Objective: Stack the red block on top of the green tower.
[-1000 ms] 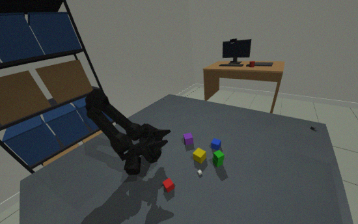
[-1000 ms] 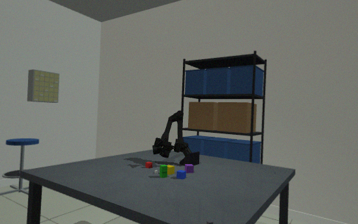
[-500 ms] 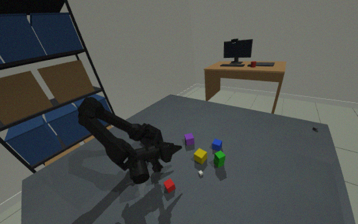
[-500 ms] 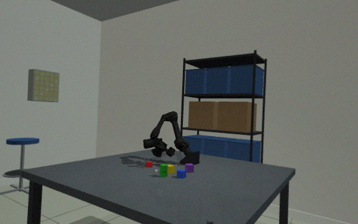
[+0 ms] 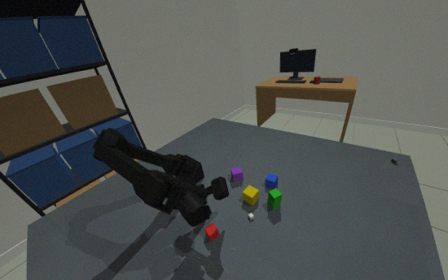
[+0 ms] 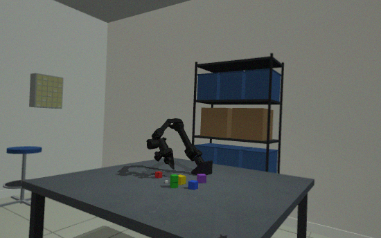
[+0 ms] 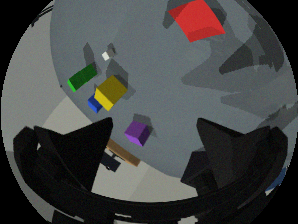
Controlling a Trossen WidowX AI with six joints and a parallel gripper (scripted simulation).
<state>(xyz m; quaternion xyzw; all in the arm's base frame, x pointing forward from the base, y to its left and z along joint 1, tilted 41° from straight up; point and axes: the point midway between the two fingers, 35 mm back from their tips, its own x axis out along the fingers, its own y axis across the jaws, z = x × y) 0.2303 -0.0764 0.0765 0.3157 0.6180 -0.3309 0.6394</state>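
Black links of the arm point(image 5: 134, 163) reached in from the left of the top view, out over the grey table point(image 5: 346, 228), and ended in the gripper point(image 6: 169, 162), which hung above the surface with its fingers pointing down. Its jaws stood spread wide, with nothing between them. In the wrist view the two dark fingers framed the purple block and the table's edge, well apart from each other.

Just right of the gripper, the red block point(image 5: 212, 231) lay on the table on its own, near the front edge, touching nothing. In the exterior view it sat below and slightly left of the fingertips, with a clear gap of air between them.

Further right came a tiny white cube point(image 5: 251, 216), then the yellow block point(image 5: 251, 194) behind it. A purple block point(image 5: 237, 173) stood farther back, nearest the arm's wrist. Right of the yellow block stood the green tower point(image 5: 274, 199), two green cubes high and upright, with the blue block point(image 5: 271, 181) just behind it. The tower stood well apart from the red block, with the white cube roughly between the two.

Beyond the table's far right stood a wooden desk point(image 5: 306, 91) carrying a monitor point(image 5: 297, 61).
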